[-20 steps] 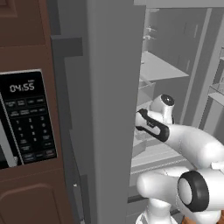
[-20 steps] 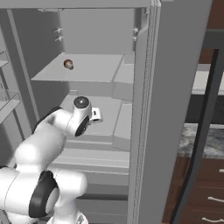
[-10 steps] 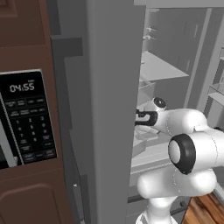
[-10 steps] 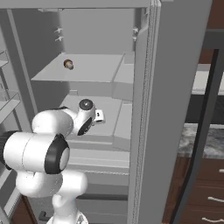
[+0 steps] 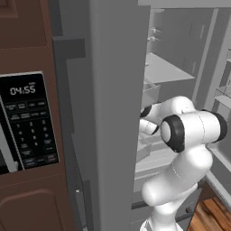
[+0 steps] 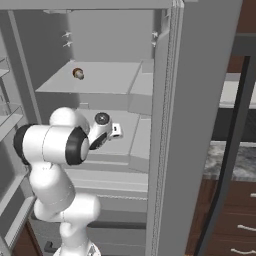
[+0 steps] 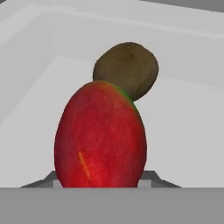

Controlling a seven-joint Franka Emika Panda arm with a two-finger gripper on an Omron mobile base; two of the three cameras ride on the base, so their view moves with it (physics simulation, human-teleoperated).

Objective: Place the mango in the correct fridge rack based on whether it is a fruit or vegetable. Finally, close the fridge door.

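The mango [image 7: 100, 135], red with a green edge at its top, stands close and upright in the hand view, and my gripper [image 7: 103, 181] is shut on its lower part. Just behind the mango lies a brown kiwi [image 7: 127, 68] on a pale grey fridge floor. In the right base view my hand [image 6: 111, 131] reaches into the fridge's middle level, below the upper shelf [image 6: 100, 82]. The left base view has the hand [image 5: 146, 121] half hidden behind a grey door edge. The fridge door [image 6: 200, 100] stands open at the right, its dark bar handle [image 6: 236, 145] facing outward.
A small brown item [image 6: 78, 73] lies on the upper shelf. The other grey door [image 5: 117, 113] stands open at the left, next to a microwave panel [image 5: 29, 119] in brown cabinetry. Door bins [image 5: 223, 97] line the right door's inner side. A stone counter [image 6: 240, 160] lies right.
My arm has raised its elbow. The hand has stayed at the fridge's middle level, shifted only slightly.
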